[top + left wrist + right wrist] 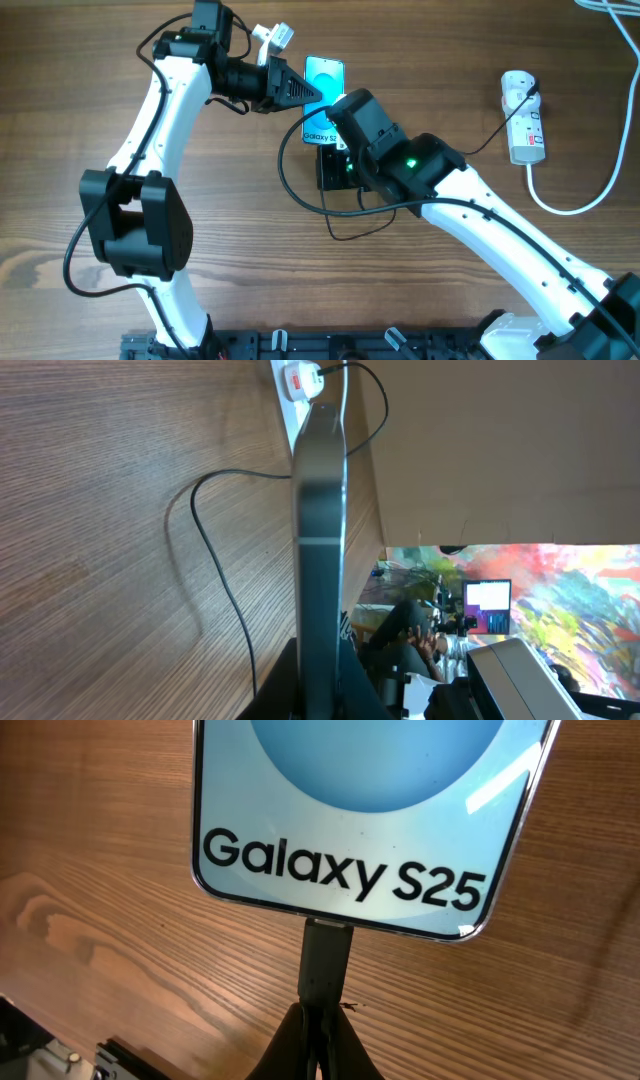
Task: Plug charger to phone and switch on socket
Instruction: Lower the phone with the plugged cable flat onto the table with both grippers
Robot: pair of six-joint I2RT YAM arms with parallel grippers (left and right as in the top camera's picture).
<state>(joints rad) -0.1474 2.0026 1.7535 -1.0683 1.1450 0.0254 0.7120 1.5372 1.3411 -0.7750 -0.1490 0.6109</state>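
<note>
Nearest us, the black 2-fingered right gripper (320,1038) was pinched shut on the dark connector end of the thin black charger (326,955). The connector's tip met the middle of the lower edge of the flat rectangular phone (370,810), teal-screened and marked "Galaxy S25"; we could not tell whether it was seated. The left gripper (308,92) clamped the phone's side over the brown wooden table (450,50). Farther right lay the short white socket (524,120), the charger's cable reaching a black plug on it.
</note>
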